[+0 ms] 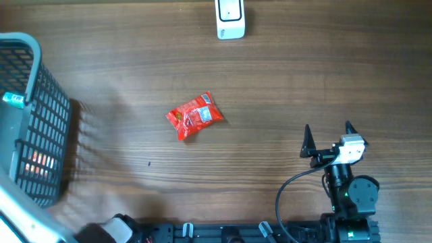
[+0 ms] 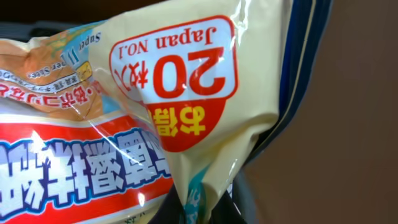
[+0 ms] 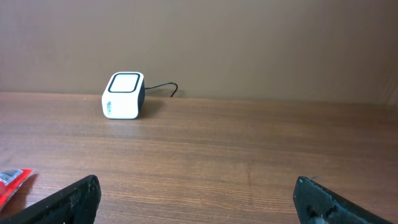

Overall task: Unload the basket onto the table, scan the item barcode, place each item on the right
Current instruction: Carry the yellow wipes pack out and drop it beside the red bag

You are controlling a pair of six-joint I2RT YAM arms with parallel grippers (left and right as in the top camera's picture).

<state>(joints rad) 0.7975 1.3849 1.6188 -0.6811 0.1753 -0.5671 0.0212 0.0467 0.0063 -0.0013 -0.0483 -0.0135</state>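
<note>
**Thin pinch on film: slip risk before the scan**

The left gripper [image 2: 205,208] was noted pressed shut at the lower centre of the wrist frame. It seemed to pinch only a gathered fold of the cream packet [image 2: 186,124], which filled that view. No barcode was seen on the exposed face.

Judged: the slick film could be pulled free on the lift, or the code could be presented facing away.

The basket [image 1: 34,61] was seen at the left edge overhead, a red packet [image 1: 194,116] at centre and the scanner [image 1: 230,17] at top centre. The right gripper [image 1: 328,128], lower right, was held spread wide and empty.
</note>
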